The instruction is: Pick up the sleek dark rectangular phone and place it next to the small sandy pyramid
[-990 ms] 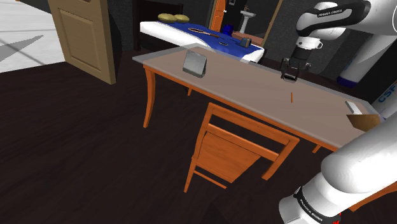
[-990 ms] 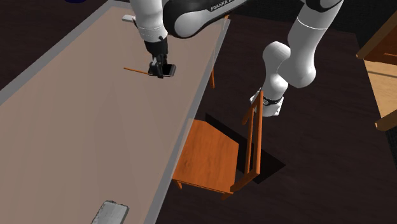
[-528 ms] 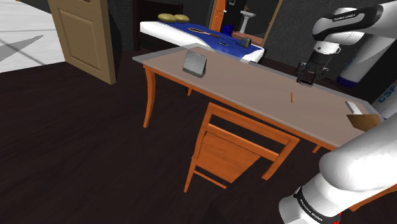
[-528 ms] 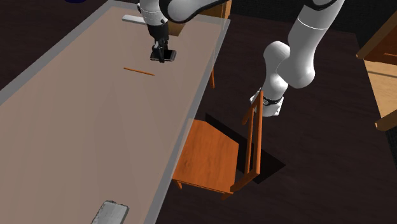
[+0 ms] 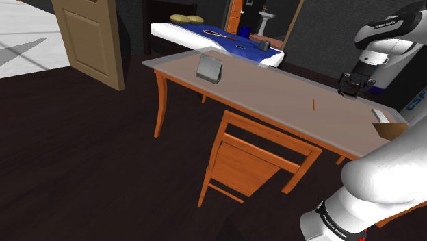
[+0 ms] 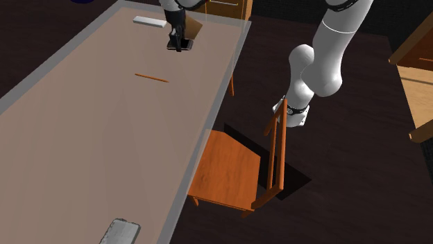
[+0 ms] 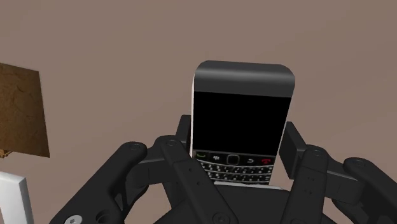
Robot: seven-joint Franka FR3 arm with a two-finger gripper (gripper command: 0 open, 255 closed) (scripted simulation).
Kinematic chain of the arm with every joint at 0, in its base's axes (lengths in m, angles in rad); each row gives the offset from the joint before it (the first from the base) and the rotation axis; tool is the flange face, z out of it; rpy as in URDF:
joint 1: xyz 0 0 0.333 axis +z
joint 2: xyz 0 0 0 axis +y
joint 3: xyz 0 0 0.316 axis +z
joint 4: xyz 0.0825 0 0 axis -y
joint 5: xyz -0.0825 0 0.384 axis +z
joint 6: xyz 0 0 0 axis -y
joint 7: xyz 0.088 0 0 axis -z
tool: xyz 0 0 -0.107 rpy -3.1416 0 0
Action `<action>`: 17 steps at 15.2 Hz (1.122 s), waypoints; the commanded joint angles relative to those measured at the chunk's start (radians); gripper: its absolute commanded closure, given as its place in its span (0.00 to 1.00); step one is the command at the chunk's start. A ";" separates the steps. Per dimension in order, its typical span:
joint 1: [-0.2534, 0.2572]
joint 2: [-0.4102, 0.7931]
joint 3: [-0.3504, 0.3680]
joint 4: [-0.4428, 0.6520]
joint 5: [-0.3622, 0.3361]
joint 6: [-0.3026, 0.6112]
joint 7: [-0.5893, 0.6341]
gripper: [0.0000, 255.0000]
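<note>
Lying stick [image 5: 313, 105]: thin, orange, on the table [image 5: 260, 85], shoulder view's right.
Gripper [image 5: 349, 85]: fingers clamped on the phone [image 7: 242, 121], over the tabletop.
Phone: black keypad handset, in the gripper's grasp.
Pyramid [image 5: 387, 129]: brown, near the gripper, beside a white block [image 5: 378, 114].

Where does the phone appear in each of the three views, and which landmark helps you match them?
Shoulder view: phone held over the table's right end, near the brown pyramid.
Second exterior view: phone near the top, left of centre, beside the pyramid.
Wrist view: phone clasped between the jaws, pyramid off to one side.
Shared landmark: the pyramid.
</note>
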 commanded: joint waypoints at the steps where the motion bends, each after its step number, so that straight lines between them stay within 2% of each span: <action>1: -0.024 0.021 -0.027 0.030 0.013 -0.009 -0.057 1.00; 9: -0.148 0.173 -0.120 0.182 0.118 -0.029 -0.294 1.00; 13: -0.236 0.278 -0.146 0.294 0.193 -0.058 -0.413 1.00; 14: -0.280 0.326 -0.153 0.350 0.227 -0.075 -0.460 1.00; 17: -0.277 0.326 -0.149 0.310 0.227 -0.034 -0.460 1.00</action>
